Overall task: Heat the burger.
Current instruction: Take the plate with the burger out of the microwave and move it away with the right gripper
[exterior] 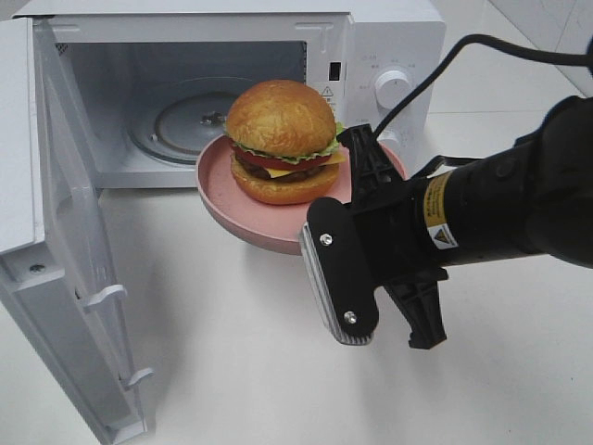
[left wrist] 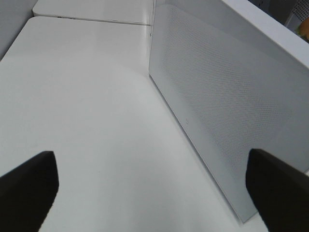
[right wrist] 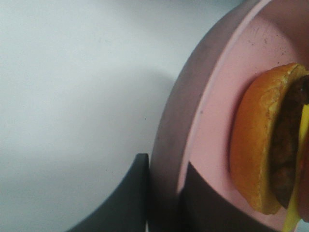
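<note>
Right pincer (exterior: 363, 176): clamped on the pink plate's (exterior: 218, 176) rim.
Burger (exterior: 282, 141): rides loose on the plate before the open microwave (exterior: 389, 37); probably light, top-heavy, so keep it level.
Left pincer (left wrist: 154, 188): apart, idle.

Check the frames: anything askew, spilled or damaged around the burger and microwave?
Nothing stands out. The burger sits upright and intact on the pink plate, which the right tool pinches by its rim, roughly level, in front of the microwave. Its door is swung wide open. No spills show. The left tool is open, holding nothing.
</note>
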Available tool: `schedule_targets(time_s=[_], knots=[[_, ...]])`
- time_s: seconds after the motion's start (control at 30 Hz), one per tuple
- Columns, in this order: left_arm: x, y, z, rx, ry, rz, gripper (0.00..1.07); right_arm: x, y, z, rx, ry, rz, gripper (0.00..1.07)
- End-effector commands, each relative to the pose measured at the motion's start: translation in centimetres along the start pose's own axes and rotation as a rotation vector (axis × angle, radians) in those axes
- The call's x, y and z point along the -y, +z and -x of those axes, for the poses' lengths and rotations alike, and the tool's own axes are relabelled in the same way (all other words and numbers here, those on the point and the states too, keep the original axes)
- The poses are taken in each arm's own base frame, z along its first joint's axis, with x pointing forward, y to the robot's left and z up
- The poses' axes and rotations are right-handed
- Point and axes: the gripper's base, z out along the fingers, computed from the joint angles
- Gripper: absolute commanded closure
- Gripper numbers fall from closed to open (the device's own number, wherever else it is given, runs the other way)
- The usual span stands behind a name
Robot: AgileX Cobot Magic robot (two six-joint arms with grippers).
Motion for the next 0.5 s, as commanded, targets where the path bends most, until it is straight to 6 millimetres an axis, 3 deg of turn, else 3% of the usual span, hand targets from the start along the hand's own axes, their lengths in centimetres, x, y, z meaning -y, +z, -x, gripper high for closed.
schedule_targets(time_s=[0.03,0.5], knots=[[0.0,0.0,-0.1,0.008,-0.002,0.004,0.09,0.4,-1.7,0.3,0.044,-0.025,-0.081,1.07],[0.0,0.0,-0.1,0.008,-0.002,0.004,0.09,-3.0,-6.3,-1.2,-0.020,-0.008,-0.069,1.07]])
